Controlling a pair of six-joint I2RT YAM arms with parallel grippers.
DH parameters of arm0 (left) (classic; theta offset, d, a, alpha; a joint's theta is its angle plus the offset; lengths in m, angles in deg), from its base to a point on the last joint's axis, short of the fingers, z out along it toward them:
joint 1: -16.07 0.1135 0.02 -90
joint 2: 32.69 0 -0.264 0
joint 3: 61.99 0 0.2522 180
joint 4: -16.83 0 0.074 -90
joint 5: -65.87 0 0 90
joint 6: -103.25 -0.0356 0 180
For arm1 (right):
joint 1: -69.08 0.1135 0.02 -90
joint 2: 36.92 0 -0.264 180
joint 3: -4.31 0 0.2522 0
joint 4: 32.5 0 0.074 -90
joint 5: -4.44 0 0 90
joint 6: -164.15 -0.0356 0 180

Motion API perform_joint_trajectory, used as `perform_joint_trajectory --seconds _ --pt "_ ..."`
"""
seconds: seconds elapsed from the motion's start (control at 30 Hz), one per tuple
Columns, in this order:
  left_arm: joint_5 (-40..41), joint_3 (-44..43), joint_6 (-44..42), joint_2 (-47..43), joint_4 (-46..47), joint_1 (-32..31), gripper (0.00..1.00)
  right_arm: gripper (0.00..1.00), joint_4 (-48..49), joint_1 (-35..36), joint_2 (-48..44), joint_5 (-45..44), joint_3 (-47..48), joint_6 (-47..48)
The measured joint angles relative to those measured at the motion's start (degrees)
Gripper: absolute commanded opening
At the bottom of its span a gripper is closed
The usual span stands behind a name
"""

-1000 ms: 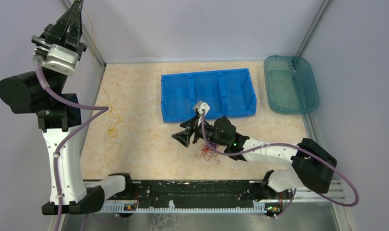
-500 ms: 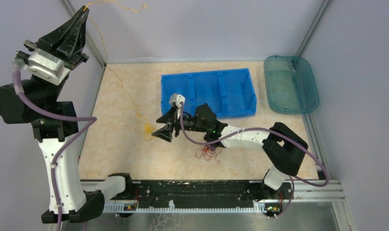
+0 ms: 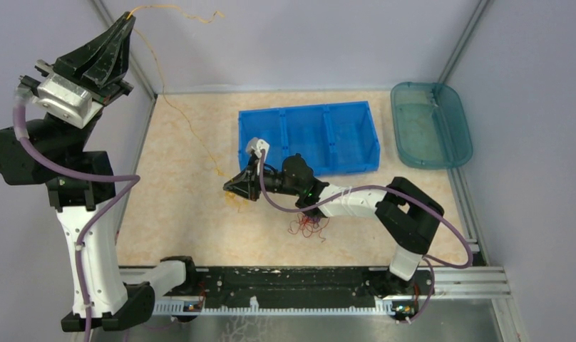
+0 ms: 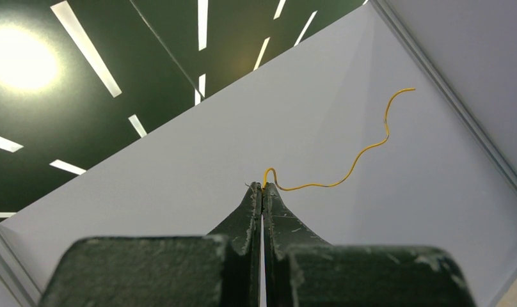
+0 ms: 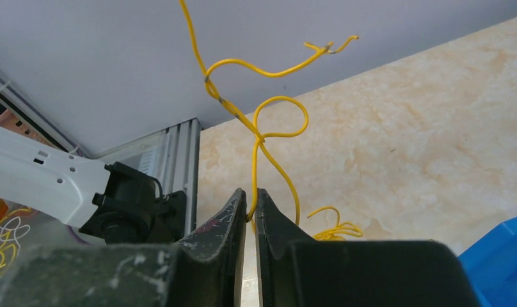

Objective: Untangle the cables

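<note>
The left end effector (image 3: 130,16), raised high, has its jaws pressed together on one end of a yellow cable (image 3: 190,132). The strand slants down over the surface (image 3: 185,221) to the right end effector (image 3: 229,189), whose jaws are nearly closed around it low down. A red tangle (image 3: 308,226) lies farther right. The step in hand looks like drawing the yellow cable free. The next move calls for a steady pull apart without tightening the knot (image 5: 259,137). A second ago the right arm hovered wide-jawed left of the red tangle; it has since reached left and pinched.
</note>
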Motion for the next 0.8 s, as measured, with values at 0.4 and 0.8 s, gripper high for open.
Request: perform_joint_trajectory --seconds 0.4,0.8 --pt "-1.1 -0.7 -0.5 -0.9 0.7 0.0 0.00 0.00 1.4 0.1 0.0 -0.4 -2.0 -1.9" --pt "9.9 -8.8 -2.3 3.3 7.5 0.0 0.00 0.00 4.8 2.0 0.0 -2.8 -11.8 -4.4"
